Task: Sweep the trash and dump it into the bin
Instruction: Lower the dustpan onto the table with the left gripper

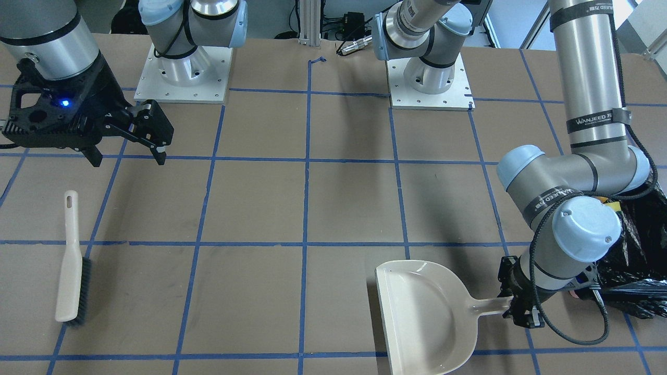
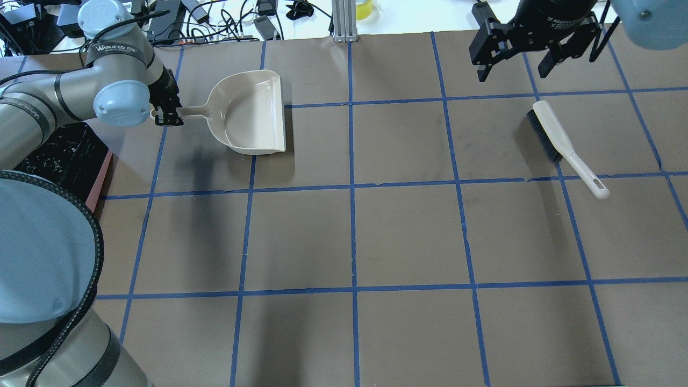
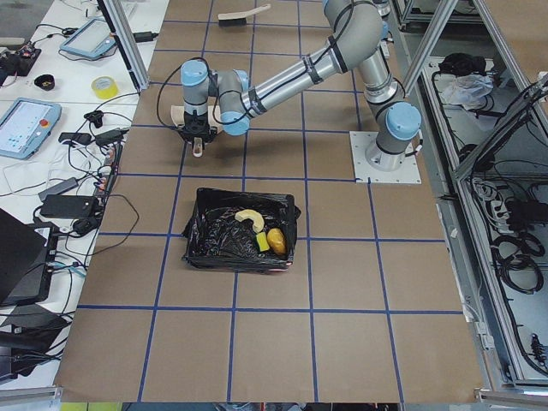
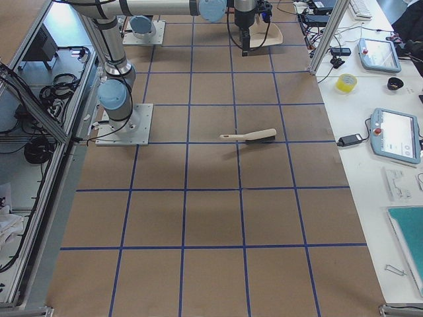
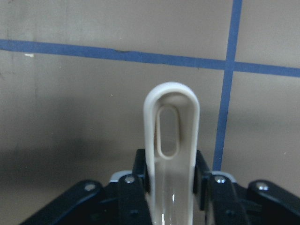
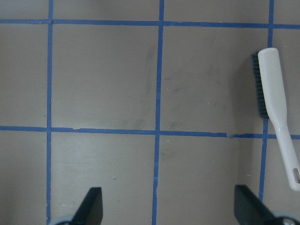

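The trash lies inside the bin [image 3: 205, 244], a pink-sided box lined with a black bag: a tan croissant [image 3: 250, 219], a golden-brown roll [image 3: 276, 241] and a yellow sponge wedge [image 3: 262, 243]. The bin also shows at the overhead view's left edge [image 2: 70, 156]. My left gripper [image 2: 164, 114] is shut on the handle [image 5: 171, 131] of the empty beige dustpan [image 2: 252, 113], which is held just above the table. My right gripper [image 2: 511, 72] is open and empty, held above the table just beyond the brush [image 2: 559, 142], which lies flat.
The brown table [image 2: 376, 231] is marked with a grid of blue tape. The two arm bases [image 1: 182, 73] stand at the robot's edge. My left arm's elbow [image 1: 573, 219] is clear of the bin's black bag [image 1: 638, 271].
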`<state>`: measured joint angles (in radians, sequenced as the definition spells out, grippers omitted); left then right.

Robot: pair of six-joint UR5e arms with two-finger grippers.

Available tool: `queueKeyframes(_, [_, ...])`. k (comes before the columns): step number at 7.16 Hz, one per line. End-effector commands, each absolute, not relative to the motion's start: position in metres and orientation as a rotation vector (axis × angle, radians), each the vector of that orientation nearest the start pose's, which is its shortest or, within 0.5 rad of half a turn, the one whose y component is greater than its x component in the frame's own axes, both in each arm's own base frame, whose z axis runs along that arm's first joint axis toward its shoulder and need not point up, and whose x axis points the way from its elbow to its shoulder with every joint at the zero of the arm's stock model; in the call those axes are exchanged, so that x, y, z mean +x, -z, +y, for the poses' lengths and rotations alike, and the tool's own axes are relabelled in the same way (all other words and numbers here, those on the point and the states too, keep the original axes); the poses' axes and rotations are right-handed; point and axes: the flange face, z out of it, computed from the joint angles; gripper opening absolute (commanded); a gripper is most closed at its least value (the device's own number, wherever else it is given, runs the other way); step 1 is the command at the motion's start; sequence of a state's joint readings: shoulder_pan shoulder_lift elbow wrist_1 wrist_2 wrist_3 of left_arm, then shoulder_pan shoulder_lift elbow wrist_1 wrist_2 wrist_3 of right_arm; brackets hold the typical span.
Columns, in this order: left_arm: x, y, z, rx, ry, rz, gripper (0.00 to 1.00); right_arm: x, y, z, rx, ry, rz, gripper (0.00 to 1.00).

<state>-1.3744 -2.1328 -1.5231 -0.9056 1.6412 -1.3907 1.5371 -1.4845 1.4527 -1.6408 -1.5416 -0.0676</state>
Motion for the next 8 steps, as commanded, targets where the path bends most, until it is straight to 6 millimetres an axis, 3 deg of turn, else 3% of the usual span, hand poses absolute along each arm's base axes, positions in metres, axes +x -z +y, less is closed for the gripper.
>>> queueKeyframes(1, [0.008, -0.245, -0.692, -2.015, 0.257, 2.402, 0.00, 0.118, -0.508, -0.542, -0.055, 0.155, 3.115, 1.00])
queueKeyframes(7, [0.013, -0.231, -0.699, -2.129, 0.251, 2.284, 0.01, 0.118, -0.506, -0.541, -0.057, 0.150, 3.113, 1.00])
queueKeyframes(8, [0.013, -0.230, -0.699, -2.094, 0.248, 2.310, 0.13, 0.118, -0.506, -0.541, -0.057, 0.150, 3.113, 1.00])
